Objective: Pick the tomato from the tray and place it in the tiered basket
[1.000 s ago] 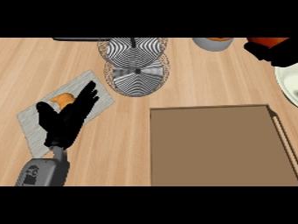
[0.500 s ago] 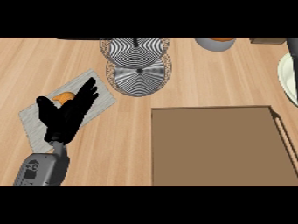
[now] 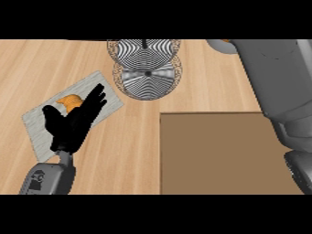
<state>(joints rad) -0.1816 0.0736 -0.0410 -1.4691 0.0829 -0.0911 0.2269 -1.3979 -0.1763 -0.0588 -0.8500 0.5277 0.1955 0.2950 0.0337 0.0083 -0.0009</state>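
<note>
Pale wooden tabletop (image 3: 23,68) shows the left hand (image 3: 74,122) holding its place above the grey mat (image 3: 40,119), fingers straight and spread over the orange pastry (image 3: 68,100), nothing grasped, while a grey forearm (image 3: 290,91) has swung in at right, its hand unseen.

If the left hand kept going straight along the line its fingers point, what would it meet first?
Probably the lower tier of the tiered basket, up and to the right of the left hand; their heights are unclear.
</note>
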